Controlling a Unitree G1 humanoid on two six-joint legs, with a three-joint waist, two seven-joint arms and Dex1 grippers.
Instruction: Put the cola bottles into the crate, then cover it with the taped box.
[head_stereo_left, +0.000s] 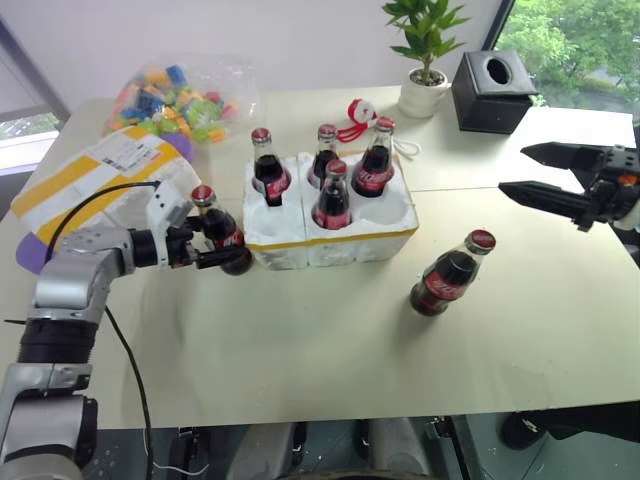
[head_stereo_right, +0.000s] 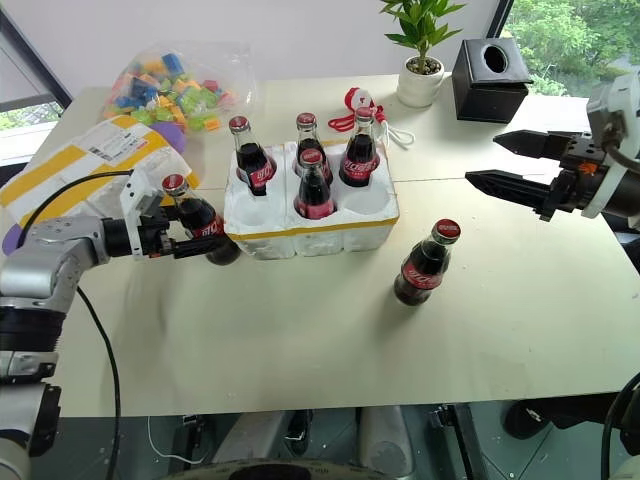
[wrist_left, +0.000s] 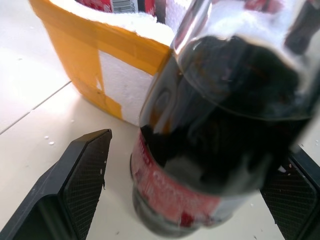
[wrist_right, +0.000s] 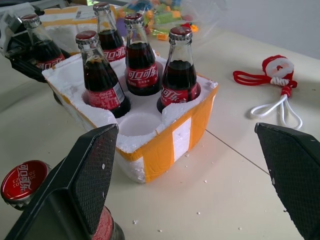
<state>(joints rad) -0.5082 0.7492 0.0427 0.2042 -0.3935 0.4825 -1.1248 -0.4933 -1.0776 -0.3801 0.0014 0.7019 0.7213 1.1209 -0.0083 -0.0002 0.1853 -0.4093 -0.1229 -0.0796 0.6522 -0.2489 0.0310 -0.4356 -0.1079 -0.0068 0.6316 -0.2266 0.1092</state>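
The crate (head_stereo_left: 345, 245), a white foam block with a yellow strip, stands mid-table and holds several cola bottles (head_stereo_left: 332, 195). Its two front corner wells (wrist_right: 137, 122) are empty. Another cola bottle (head_stereo_left: 215, 230) stands on the table against the crate's left side. My left gripper (head_stereo_left: 222, 252) is open around that bottle's lower body, and one finger (wrist_left: 85, 175) shows a gap to the glass. A further bottle (head_stereo_left: 450, 275) stands alone right of the crate. My right gripper (head_stereo_left: 511, 168) hangs open and empty above the table's right side. The taped box (head_stereo_left: 100, 175) lies at the far left, behind my left arm.
A clear bag of coloured blocks (head_stereo_left: 175, 95) sits at the back left. A potted plant (head_stereo_left: 425, 60) and a black tissue box (head_stereo_left: 495, 90) stand at the back right. A red and white toy on a cord (head_stereo_left: 360, 115) lies behind the crate.
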